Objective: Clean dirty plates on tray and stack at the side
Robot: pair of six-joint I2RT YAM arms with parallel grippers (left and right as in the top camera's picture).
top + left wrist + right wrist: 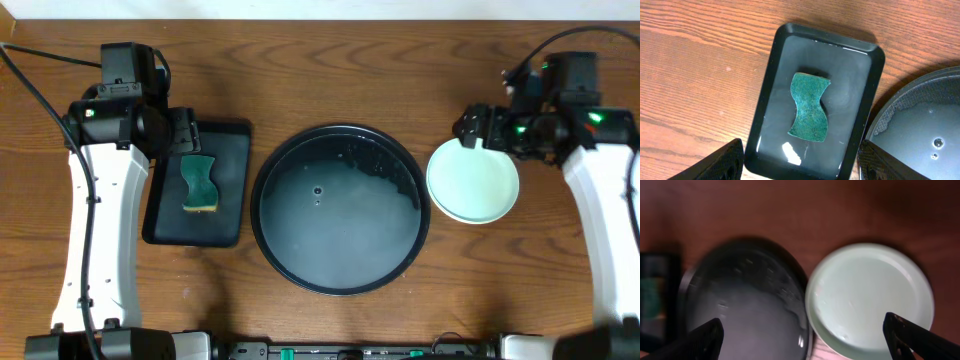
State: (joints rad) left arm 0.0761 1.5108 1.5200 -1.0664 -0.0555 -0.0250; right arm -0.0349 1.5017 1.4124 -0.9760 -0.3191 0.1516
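Though the tray [340,255] holds water, a mint plate [473,182] sits beside it.

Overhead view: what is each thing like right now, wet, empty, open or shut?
round tray, wet, no plates on it.
plates, stacked beside the round tray, mint one on top.
sponge, lying in the small rectangular tray.
left gripper, open, empty.
right gripper, open, empty.
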